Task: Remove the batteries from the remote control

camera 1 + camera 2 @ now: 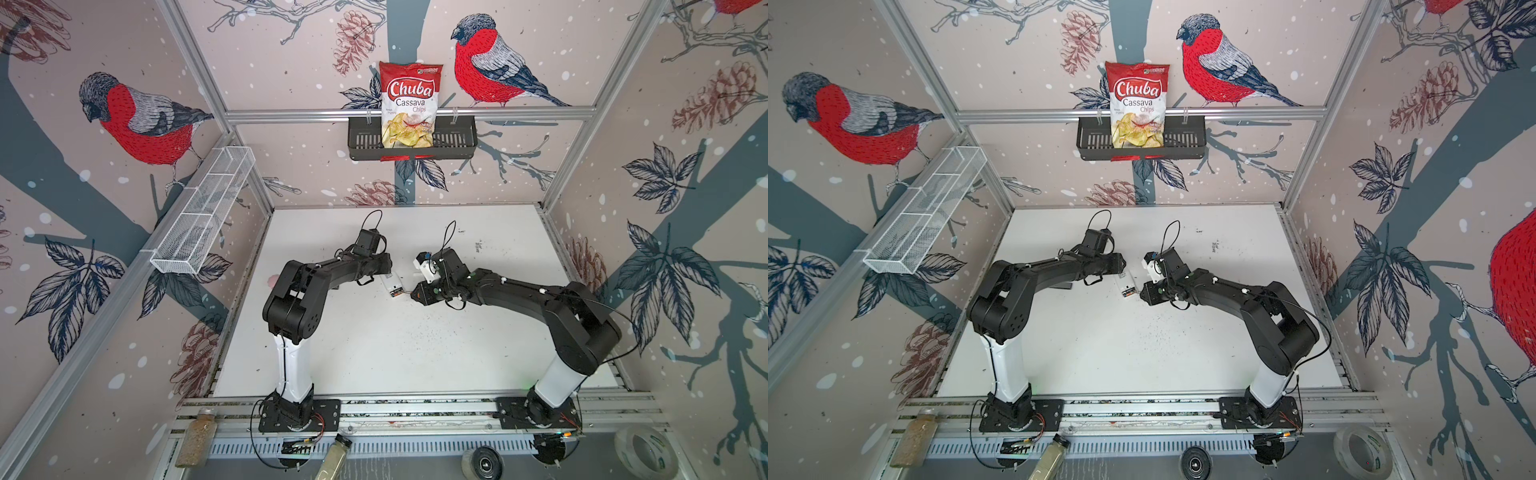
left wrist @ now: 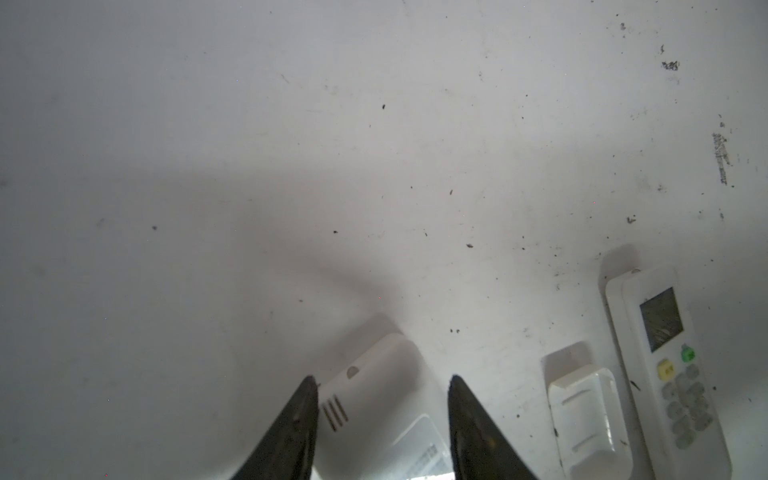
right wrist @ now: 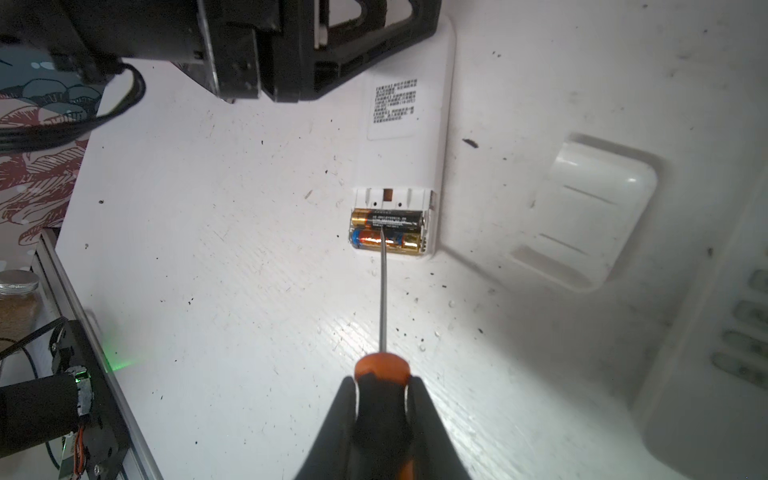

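Batteries (image 3: 386,230) lay in the open bay of the remote (image 3: 409,158), where the right gripper (image 3: 381,382), clamped on the screwdriver (image 3: 382,299), probably needed gentle leverage while the left gripper (image 2: 382,378) straddled the remote, hold unclear.

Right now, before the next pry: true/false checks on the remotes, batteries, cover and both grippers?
1. The right gripper is shut on the screwdriver. True.
2. The battery bay of the face-down remote is empty. False: two batteries sit in it.
3. The battery cover is fitted on that remote. False: it lies loose on the table beside it.
4. A second remote lies face up, screen showing. True.
5. The fingers of the left gripper stand on either side of the face-down remote. True.
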You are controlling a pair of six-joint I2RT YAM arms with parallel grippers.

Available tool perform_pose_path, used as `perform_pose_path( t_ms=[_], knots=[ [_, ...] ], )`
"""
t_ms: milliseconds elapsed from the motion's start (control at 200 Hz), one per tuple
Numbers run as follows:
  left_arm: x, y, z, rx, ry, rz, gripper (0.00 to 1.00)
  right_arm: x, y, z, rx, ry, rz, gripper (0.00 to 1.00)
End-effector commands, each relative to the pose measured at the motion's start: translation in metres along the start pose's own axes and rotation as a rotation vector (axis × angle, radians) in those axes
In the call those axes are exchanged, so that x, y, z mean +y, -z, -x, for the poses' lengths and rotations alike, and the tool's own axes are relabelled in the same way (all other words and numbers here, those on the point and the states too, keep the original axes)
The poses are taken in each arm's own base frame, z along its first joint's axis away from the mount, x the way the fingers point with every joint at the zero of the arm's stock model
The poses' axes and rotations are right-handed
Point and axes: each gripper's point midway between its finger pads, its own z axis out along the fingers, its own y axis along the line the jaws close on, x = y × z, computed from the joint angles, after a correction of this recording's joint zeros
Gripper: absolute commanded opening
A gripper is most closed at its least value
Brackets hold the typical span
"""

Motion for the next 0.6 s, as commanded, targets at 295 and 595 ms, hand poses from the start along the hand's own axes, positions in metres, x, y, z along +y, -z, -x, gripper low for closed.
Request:
perform_pose_path(
  t_ms=[295, 595],
  knots=[
    [-0.005, -0.007, -0.015, 0.039, -0.029, 0.004, 0.47, -0.008, -0.006, -0.001, 0.024, 0.008, -0.049, 0.10],
    [-0.003, -0.009, -0.022, 0.050, -0.032, 0.014, 0.45, -0.008, -0.008, 0.003, 0.033, 0.013, -0.088, 0.09]
  ],
)
